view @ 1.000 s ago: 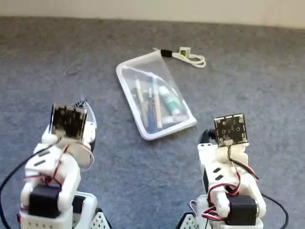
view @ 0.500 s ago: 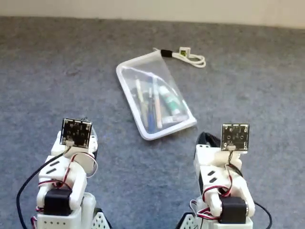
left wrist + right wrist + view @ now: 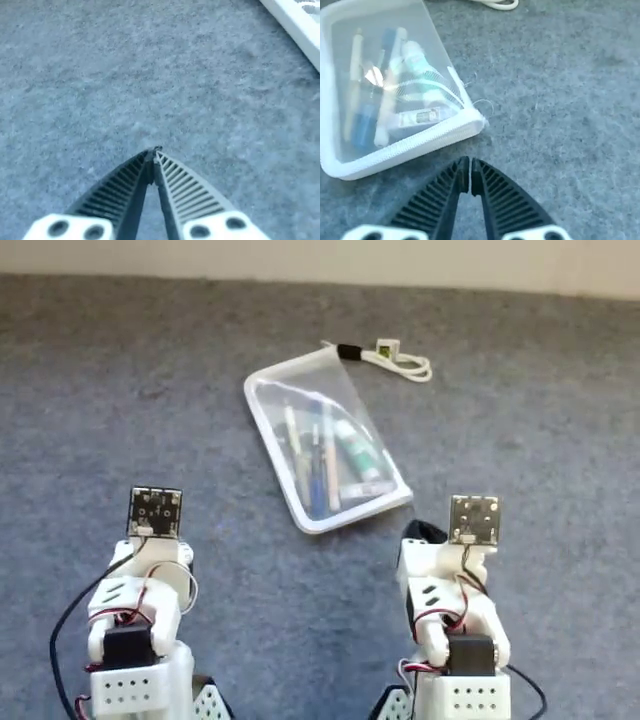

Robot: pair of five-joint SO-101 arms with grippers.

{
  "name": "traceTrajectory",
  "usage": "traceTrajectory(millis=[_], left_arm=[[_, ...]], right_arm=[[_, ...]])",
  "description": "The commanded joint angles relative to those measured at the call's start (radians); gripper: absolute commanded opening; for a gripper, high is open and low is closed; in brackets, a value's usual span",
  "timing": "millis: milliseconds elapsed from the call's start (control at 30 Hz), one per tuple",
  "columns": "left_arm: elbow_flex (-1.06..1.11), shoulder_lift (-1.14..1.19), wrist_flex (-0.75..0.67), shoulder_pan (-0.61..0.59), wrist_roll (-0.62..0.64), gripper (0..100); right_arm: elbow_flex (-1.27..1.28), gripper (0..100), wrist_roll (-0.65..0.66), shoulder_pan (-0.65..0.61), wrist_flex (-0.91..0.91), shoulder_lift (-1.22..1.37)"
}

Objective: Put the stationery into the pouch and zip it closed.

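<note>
On a grey carpet [image 3: 150, 370], a clear pouch [image 3: 325, 445] lies flat with pens and other stationery [image 3: 322, 462] inside it and a white cord [image 3: 405, 362] at its far end. Just short of the pouch's nearest corner, the right gripper [image 3: 470, 172] hovers with its jaws pressed together, grasping nothing. Farther from the pouch, off its other near side, the left gripper [image 3: 154, 151] is likewise clenched and empty above the carpet.
</note>
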Motion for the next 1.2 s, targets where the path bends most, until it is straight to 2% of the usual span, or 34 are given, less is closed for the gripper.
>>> traceTrajectory(millis=[0, 200, 367, 433, 1167], left_arm=[[0.022, -0.004, 0.006, -0.016, 0.008, 1], [0.022, 0.002, 0.068, -0.015, 0.011, 1], [0.022, -0.001, 0.241, -0.012, 0.011, 1], [0.022, -0.004, 0.318, -0.012, 0.011, 1], [0.022, -0.004, 0.311, -0.012, 0.011, 1]], right_arm=[[0.154, 1.2, -0.009, -0.002, 0.056, -0.005], [0.154, 1.2, -0.006, -0.002, 0.202, -0.005], [0.153, 1.2, -0.006, -0.002, 0.340, -0.005], [0.153, 1.2, -0.006, -0.004, 0.332, -0.005], [0.153, 1.2, -0.006, -0.004, 0.332, -0.005]])
